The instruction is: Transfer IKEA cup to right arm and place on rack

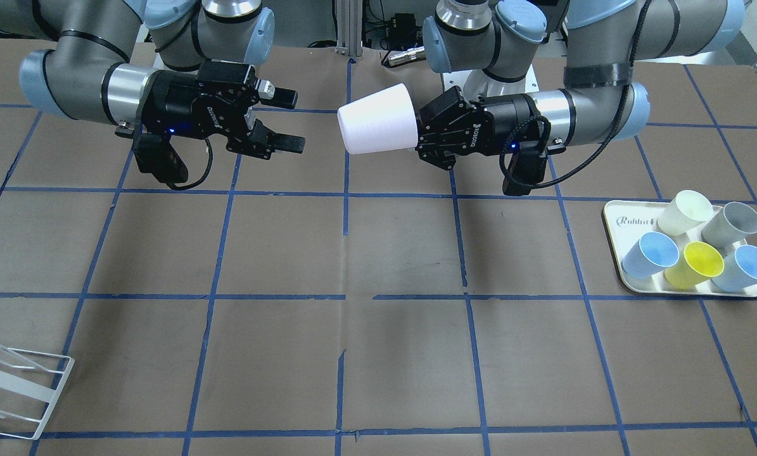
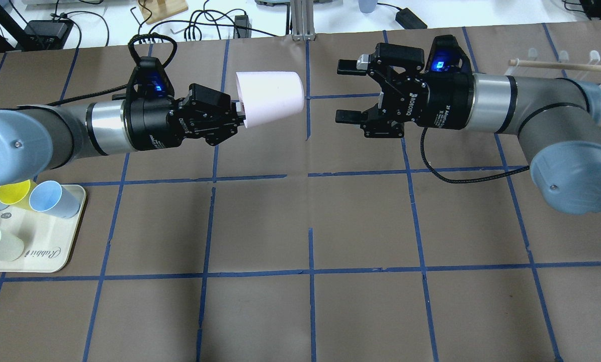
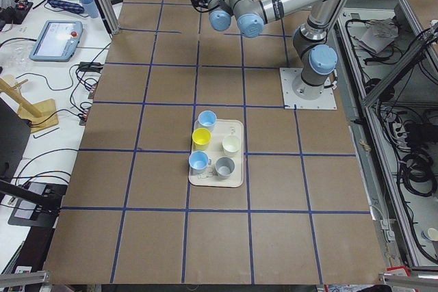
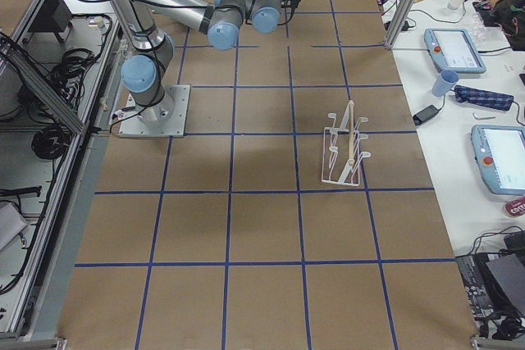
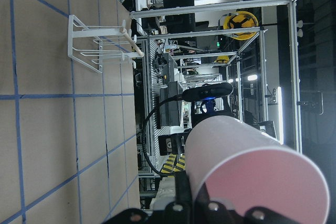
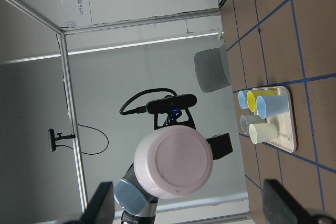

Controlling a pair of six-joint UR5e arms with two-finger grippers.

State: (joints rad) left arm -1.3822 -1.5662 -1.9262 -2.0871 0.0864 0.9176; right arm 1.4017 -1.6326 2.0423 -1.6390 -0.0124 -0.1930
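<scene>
My left gripper [image 2: 240, 114] is shut on the rim of the pale pink IKEA cup [image 2: 270, 98] and holds it on its side above the table, base towards the right arm. The cup also shows in the front view [image 1: 378, 119] and in the left wrist view [image 5: 252, 166]. My right gripper [image 2: 344, 91] is open and empty. It faces the cup's base across a short gap, level with it. In the right wrist view the cup's round base [image 6: 173, 161] lies between the spread fingers [image 6: 100, 205]. The white wire rack [image 1: 17, 386] stands at the table's right end.
A cream tray [image 1: 612, 215] at the table's left end holds several cups, among them a pale yellow-cream cup [image 1: 685, 212] and a grey cup [image 1: 730, 223]. Brown table with a blue tape grid lies below both grippers.
</scene>
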